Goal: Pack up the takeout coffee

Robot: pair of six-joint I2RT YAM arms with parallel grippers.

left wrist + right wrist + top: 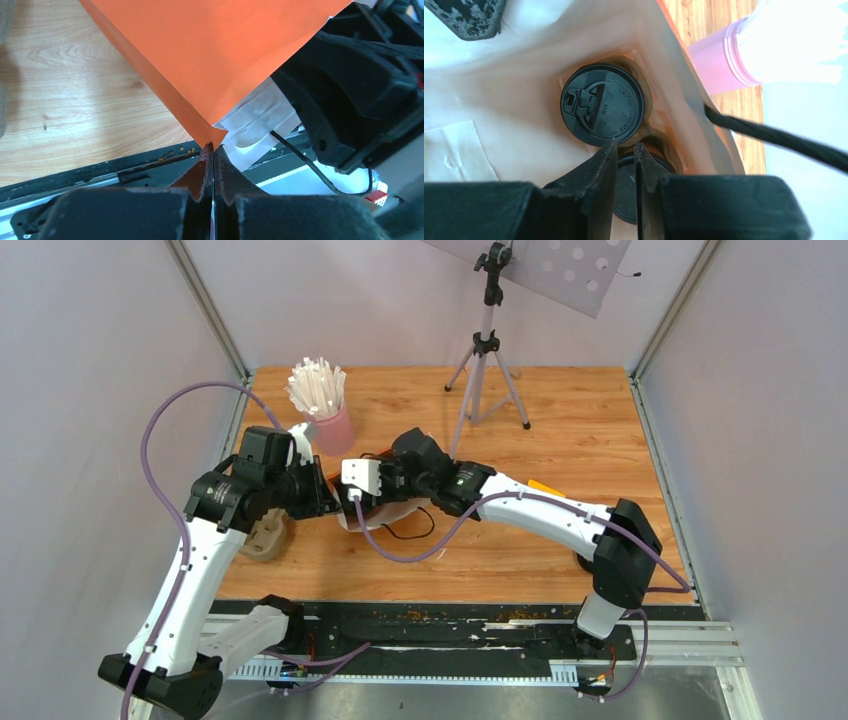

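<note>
In the right wrist view I look down into an orange paper bag [524,115] with a pale inside. A takeout coffee with a black round lid [602,104] stands at the bottom in a brown pulp tray [659,142]. A second black lid [625,192] shows just below my right gripper [625,146], whose jaws stand slightly apart with nothing between them. My left gripper [214,146] is shut on a corner of the bag's orange wall [210,60]. From the top view both wrists meet over the bag [400,512] at mid-table.
A pink cup of white sticks [333,428] stands just behind the bag. A tan pulp piece [268,537] lies under the left arm. A camera tripod [487,370] stands at the back. The bag's black cord handle [774,142] crosses on the right.
</note>
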